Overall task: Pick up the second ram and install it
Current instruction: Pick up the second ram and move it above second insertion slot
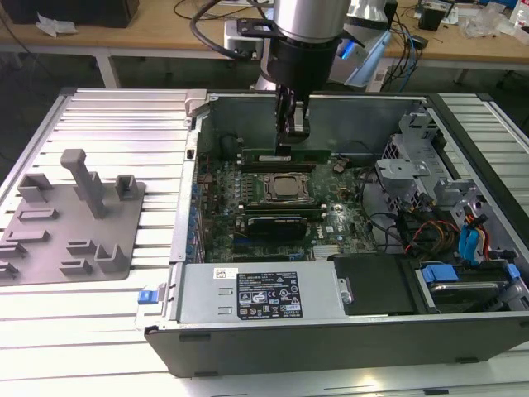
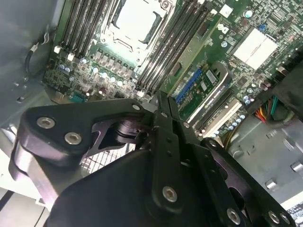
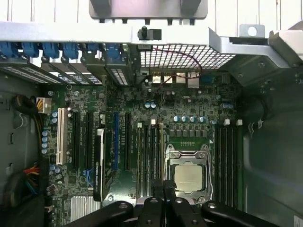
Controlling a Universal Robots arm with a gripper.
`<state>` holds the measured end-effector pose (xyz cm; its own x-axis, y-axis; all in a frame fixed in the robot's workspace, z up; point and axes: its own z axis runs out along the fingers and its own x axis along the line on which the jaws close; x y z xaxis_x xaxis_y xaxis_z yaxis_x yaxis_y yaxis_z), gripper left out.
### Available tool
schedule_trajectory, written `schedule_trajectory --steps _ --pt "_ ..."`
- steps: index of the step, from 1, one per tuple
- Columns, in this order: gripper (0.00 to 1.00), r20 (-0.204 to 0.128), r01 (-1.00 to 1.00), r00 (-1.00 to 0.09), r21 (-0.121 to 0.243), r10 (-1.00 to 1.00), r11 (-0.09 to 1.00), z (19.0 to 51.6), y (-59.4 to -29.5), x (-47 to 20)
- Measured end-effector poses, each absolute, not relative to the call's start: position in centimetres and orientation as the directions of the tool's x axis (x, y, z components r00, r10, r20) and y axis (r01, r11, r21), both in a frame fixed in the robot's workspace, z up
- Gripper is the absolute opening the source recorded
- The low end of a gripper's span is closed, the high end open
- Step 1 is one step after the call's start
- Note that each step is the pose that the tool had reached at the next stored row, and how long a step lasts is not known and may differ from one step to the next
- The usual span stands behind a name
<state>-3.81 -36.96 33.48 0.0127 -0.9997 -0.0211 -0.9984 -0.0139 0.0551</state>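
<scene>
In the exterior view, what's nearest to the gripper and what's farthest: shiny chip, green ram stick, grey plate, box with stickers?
From the gripper:
1. green ram stick, right under it.
2. shiny chip, middle of the board.
3. box with stickers, at the case's front wall.
4. grey plate, far on the exterior view's left.

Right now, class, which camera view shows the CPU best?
The first wrist view: the CPU lies face-on and whole. The second wrist view crops it at the picture's edge; the exterior view shows it at a slant.
</scene>
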Motion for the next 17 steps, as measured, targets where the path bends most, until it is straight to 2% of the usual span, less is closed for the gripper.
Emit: schedule_trajectory --steps 6,17 --pt "0.09 -0.021 -0.998 0.013 0.056 -1.0 -0.014 31.7 -36.8 -3.5" --pt "0.09 -0.021 -0.998 0.013 0.056 -1.0 -0.014 31.2 -37.1 -3.4"
